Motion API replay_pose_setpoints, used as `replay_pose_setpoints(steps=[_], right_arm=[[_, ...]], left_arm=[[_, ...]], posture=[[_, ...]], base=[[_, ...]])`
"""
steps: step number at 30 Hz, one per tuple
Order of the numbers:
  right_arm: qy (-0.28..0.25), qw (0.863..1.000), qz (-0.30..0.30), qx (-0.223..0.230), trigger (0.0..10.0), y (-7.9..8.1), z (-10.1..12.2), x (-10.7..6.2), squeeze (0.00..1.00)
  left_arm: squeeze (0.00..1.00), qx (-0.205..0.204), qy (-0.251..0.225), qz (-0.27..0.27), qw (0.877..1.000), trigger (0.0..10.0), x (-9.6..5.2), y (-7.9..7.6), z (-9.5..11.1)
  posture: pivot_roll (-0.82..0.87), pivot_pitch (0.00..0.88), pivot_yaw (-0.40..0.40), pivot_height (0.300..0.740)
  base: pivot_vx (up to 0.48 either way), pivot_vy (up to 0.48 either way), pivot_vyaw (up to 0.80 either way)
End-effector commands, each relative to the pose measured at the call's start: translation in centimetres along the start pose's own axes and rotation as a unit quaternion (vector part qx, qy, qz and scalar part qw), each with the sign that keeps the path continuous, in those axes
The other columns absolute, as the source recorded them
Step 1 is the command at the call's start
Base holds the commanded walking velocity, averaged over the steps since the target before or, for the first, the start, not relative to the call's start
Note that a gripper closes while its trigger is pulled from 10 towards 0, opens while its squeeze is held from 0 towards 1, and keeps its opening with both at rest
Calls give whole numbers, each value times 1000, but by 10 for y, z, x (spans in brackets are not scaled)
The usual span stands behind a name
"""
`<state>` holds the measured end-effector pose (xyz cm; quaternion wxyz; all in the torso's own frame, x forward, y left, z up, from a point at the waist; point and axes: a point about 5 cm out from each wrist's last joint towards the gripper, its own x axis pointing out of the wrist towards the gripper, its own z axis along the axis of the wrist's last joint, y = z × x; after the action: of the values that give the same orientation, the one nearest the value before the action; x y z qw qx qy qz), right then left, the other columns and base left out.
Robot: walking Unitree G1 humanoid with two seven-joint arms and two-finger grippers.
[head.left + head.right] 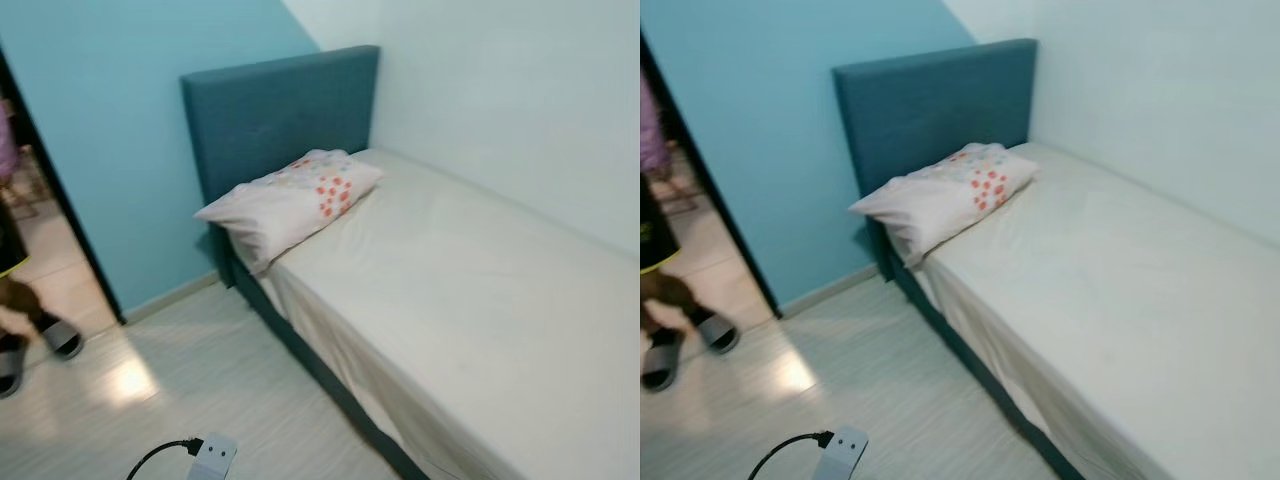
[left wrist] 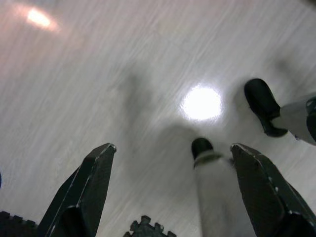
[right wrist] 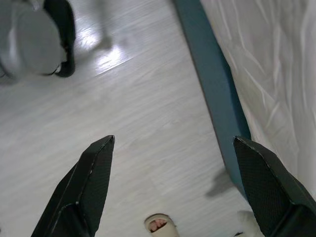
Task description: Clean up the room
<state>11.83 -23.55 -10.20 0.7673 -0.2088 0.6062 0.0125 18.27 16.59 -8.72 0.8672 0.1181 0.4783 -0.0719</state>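
A single bed (image 1: 480,300) with a white sheet stands against the right wall, its teal headboard (image 1: 285,105) at the far end. A white pillow (image 1: 295,200) with orange flowers lies askew at the head, hanging over the bed's left edge. My left gripper (image 2: 173,197) hangs open over the pale floor. Beside the bed's teal base (image 3: 212,84) my right gripper (image 3: 173,192) also hangs open, holding nothing.
A white part of my own arm with a black cable shows in front of me. A person in grey slippers (image 1: 60,338) stands in the doorway at the left. A person's toes in a pale shoe (image 3: 159,224) show on the floor below the grippers.
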Motion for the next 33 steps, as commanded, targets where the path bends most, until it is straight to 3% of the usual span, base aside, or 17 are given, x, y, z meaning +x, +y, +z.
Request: replay_pose_setpoints(steps=[1,11,24,33], right_arm=[[-2,1000,6,2,10000,5,2,0,0],[-2,1000,-6,6,10000,-4,0,0,0],[-4,1000,-9,8,10000,-3,-3,0,0],[-13,1000,-13,9,10000,-1,1,0,0]], left_arm=[[0,-14,7,-6,1000,10000,0,0,-4],[0,-34,9,-16,999,10000,-1,-1,-7],[0,-69,20,-28,997,10000,-1,-3,-11],[0,-57,28,-19,998,10000,-1,-2,-12]], posture=[[75,0,4,729],[72,0,5,729],[72,0,3,729],[72,0,3,729]], base=[[0,0,-756],[0,0,-754],[0,0,-754],[0,0,-751]])
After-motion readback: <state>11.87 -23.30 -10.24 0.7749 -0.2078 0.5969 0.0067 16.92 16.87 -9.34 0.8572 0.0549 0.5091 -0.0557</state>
